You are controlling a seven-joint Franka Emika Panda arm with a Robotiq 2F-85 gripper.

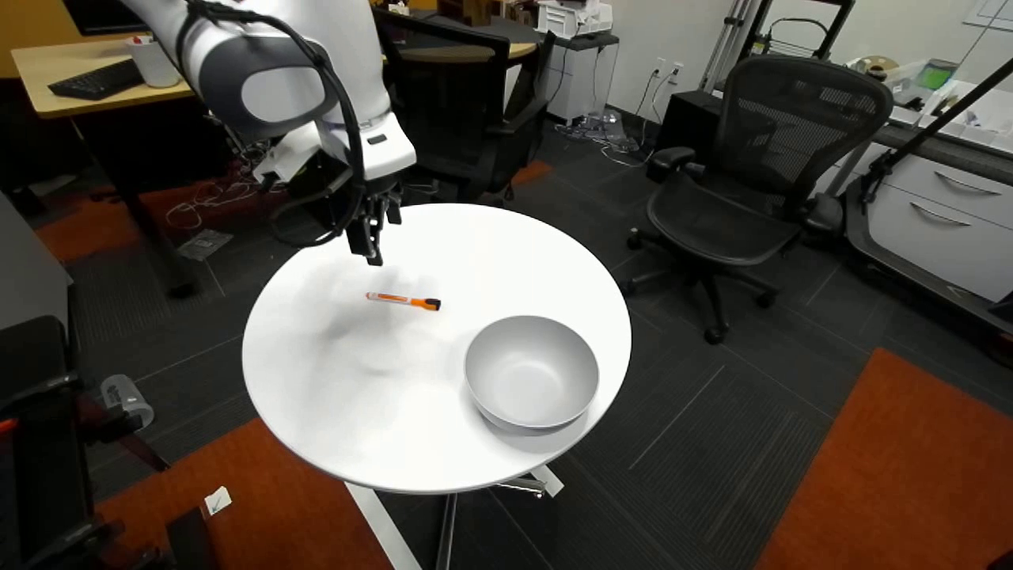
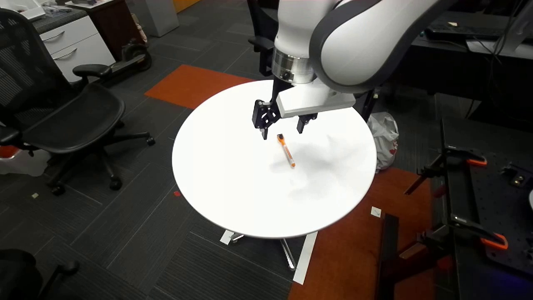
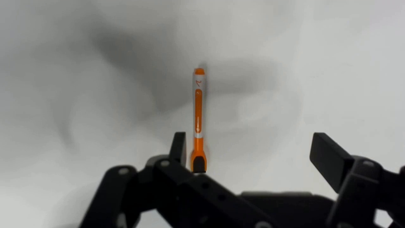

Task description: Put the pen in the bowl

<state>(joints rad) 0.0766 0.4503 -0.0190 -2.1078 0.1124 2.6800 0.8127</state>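
Wrist view: jaws wide apart above the pen [image 3: 198, 120], which lies ungrasped on the surface [image 3: 269, 133].
The bowl [image 1: 532, 372] sits near the pen in an exterior view; since the pen looks off-centre, lowering now might land one jaw on it.

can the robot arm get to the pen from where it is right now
Probably yes: the gripper hangs open above the table, and nothing lies on the pen. A small sideways shift might help, since the pen looks nearer one finger.
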